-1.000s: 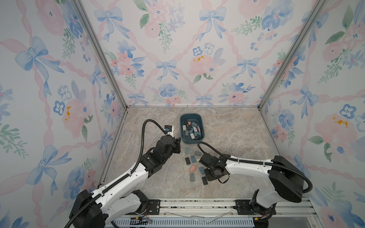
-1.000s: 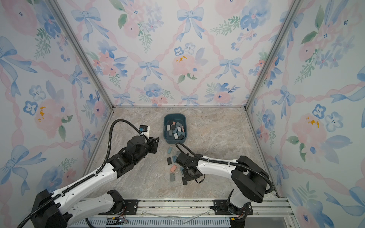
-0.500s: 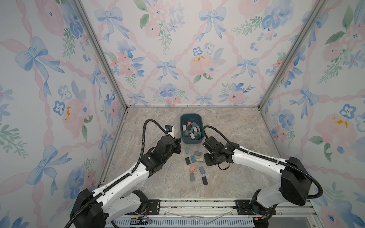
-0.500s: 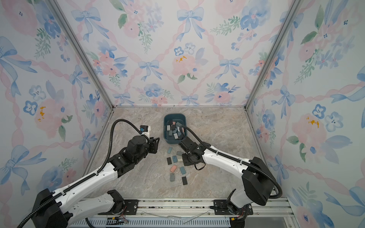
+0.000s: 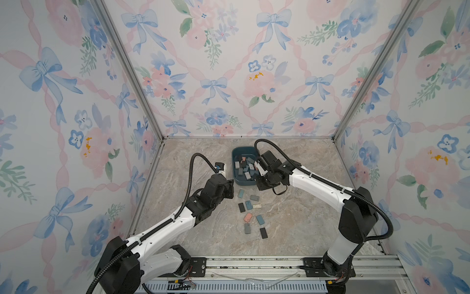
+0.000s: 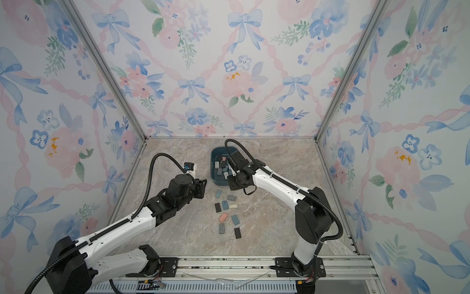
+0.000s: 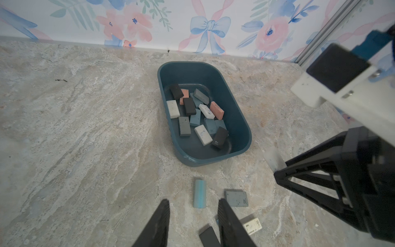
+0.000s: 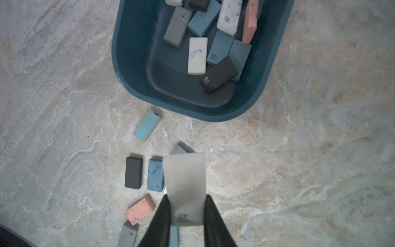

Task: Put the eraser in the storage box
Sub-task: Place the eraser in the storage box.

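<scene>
Beside the near rim of the storage box [image 5: 237, 152] in a top view, your right gripper [image 5: 260, 184] is hovering; in the left wrist view, your left gripper [image 7: 193, 203] is idling nearby, parted and empty; in the right wrist view, jaws are clamping the white eraser [image 8: 184, 184], needing a carry over the box before releasing.

The plastic storage box [image 7: 233, 111] is dark teal-blue, the block eraser [image 8: 184, 184] white, the tabletop [image 7: 85, 128] marbled beige, the walls [image 5: 229, 76] floral.

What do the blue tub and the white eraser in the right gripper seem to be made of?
Tub: likely molded plastic, smooth with a soft sheen and rounded corners. White eraser: probably rubber or vinyl, matte, printed 4B, faint specks.
</scene>
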Robot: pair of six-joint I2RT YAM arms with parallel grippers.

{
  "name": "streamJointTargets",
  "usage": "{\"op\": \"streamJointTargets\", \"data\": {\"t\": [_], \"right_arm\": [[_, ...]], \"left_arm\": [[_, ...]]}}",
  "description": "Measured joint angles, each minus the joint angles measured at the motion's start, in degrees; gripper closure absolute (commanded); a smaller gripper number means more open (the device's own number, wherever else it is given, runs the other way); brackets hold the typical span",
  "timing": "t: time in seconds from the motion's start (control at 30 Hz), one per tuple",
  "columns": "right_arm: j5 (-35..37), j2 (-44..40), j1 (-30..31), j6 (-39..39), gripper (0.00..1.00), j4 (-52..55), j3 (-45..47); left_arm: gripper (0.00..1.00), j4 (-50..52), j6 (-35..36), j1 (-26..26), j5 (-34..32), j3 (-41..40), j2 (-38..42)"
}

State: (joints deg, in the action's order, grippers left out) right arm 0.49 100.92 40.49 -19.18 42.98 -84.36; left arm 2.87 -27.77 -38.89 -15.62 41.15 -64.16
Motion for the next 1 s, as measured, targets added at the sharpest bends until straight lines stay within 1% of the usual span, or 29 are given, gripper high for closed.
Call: {"op": "streamJointTargets", "data": {"t": [0.43,1.0], "right_arm": [[-3.78,11.39,-1.79,3.80,0.75,3.43,-15.10],[-4.37,25.35,-3.78,5.95,0.75,5.88,-32.94]], "left_arm": [[0.60,-0.02,0.00,1.40,1.07,0.00,-1.60],[0.60,-0.02,0.02,2.19,1.09,0.00,-1.79]]}}
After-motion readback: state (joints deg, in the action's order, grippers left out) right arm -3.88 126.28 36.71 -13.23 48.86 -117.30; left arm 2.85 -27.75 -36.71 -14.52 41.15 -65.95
